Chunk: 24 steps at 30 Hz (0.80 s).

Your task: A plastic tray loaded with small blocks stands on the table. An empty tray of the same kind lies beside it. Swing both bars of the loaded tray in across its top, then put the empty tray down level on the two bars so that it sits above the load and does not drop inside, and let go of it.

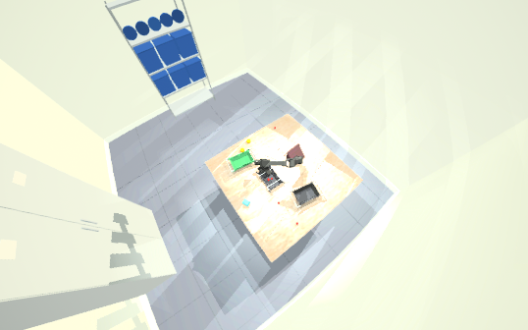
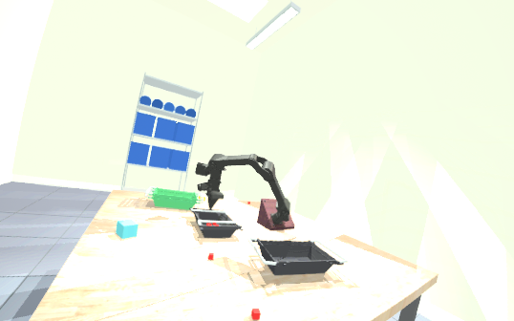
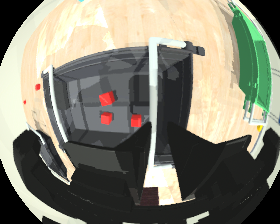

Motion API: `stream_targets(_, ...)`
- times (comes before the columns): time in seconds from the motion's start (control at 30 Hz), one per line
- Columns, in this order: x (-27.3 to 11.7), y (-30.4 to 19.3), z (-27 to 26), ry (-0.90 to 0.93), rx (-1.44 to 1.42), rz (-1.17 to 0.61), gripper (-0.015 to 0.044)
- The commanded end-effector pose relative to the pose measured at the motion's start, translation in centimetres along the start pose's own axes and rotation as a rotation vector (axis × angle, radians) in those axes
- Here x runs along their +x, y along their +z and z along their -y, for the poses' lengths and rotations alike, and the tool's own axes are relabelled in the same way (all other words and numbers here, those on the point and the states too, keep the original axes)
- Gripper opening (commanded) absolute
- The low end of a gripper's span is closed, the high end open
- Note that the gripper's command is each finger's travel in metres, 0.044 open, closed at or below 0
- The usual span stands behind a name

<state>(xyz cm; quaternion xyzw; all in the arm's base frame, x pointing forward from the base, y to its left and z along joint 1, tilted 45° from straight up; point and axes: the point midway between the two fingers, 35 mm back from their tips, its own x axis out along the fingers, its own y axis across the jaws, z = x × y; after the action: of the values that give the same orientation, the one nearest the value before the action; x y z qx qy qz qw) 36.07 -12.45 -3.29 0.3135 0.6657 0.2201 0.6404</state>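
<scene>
In the exterior view, yellow pieces (image 2: 201,198) are partly hidden behind the green tray (image 1: 241,161) (image 2: 174,200) (image 3: 253,65). To the right, red blocks (image 1: 269,179) (image 2: 212,224) (image 3: 106,118) are held in the loaded tray (image 1: 280,184) (image 2: 218,232) (image 3: 183,100) on the tabletop (image 1: 266,236) (image 2: 96,277) (image 3: 116,20). Above it, the claw (image 1: 261,171) (image 2: 211,207) (image 3: 159,125) is slightly spread, gripping nothing; one bar (image 3: 153,90) is partly covered by its fingers in the wrist view. Farther right stands the empty tray (image 1: 307,199) (image 2: 302,267) (image 3: 52,156), mostly obscured in the wrist view.

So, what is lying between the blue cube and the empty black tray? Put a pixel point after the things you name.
A small red block (image 1: 279,202) (image 2: 210,256) (image 3: 38,87) lies between the blue cube (image 1: 246,202) (image 2: 127,229) (image 3: 81,0) and the empty black tray (image 1: 307,195) (image 2: 299,267) (image 3: 50,152), in top and exterior views.
</scene>
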Motion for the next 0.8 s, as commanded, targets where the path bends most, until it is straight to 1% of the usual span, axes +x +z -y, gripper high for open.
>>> stream_targets(0.0, -1.99, 0.04, 0.42, -0.006, -0.001, 0.008, 0.0081)
stream_targets(0.07, -2.30, 0.02, 0.45, -0.006, -0.001, 0.008, 0.0081)
stream_targets(0.1, -1.34, 0.04, 0.26, -0.002, 0.001, 0.008, 0.0081)
stream_targets(0.77, -1.34, 0.04, 0.26, -0.002, 0.001, 0.008, 0.0081)
